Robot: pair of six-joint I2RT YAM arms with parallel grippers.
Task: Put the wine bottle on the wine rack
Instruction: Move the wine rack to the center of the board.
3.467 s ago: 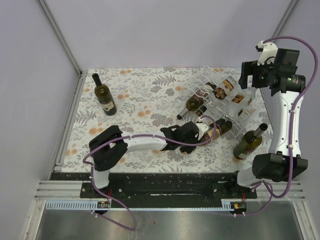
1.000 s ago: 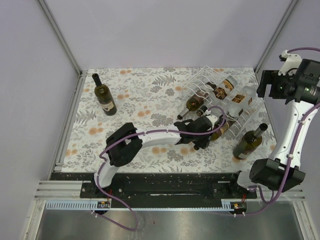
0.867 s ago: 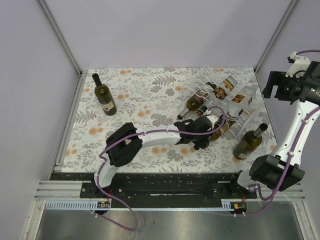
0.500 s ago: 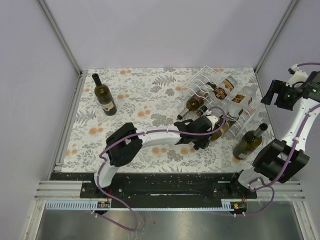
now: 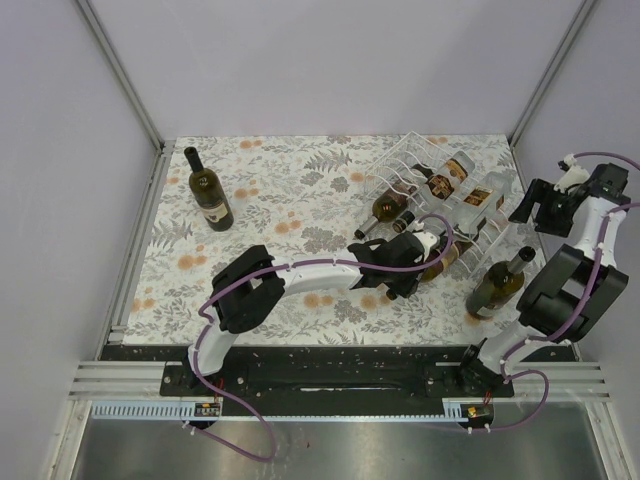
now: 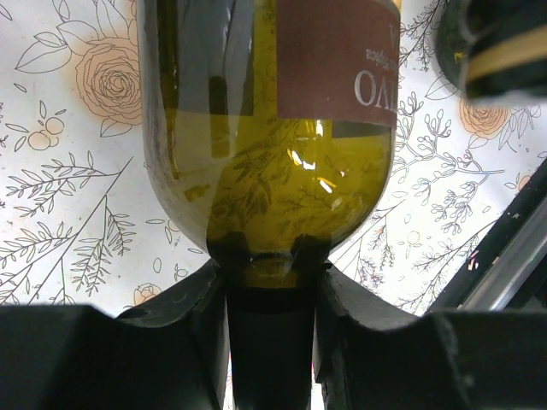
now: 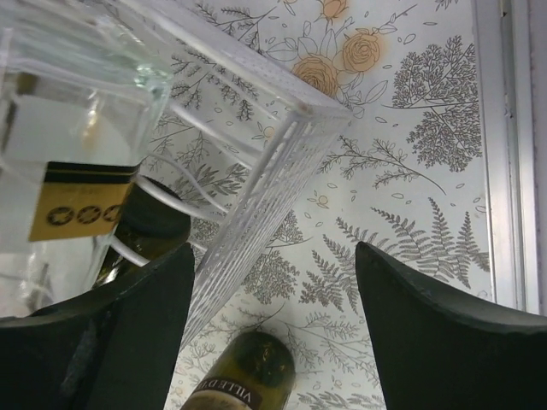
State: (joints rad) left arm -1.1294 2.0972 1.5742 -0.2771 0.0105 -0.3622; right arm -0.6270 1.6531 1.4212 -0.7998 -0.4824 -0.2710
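Since the earliest view, the left arm has stretched out and brought the wine bottle (image 6: 265,128) up to the near edge of the wine rack (image 5: 405,160). The right arm has dropped to the rack's right corner. Nearest, the left tool (image 6: 269,282) pinches the bottle's neck, with the green body pointing away over the flowered desk (image 5: 270,230). A spare bottle (image 5: 497,285) stands just right of it. From above, the held bottle seems to lie in or against the lowest front cradles, but ribs and arm hide whether it is seated. Beyond, the right tool (image 7: 273,252) hangs spread over the rack's corner, holding nothing. Delivery looks nearly done; seating, release and withdrawal remain. Another bottle (image 5: 208,190) waits at the far left.
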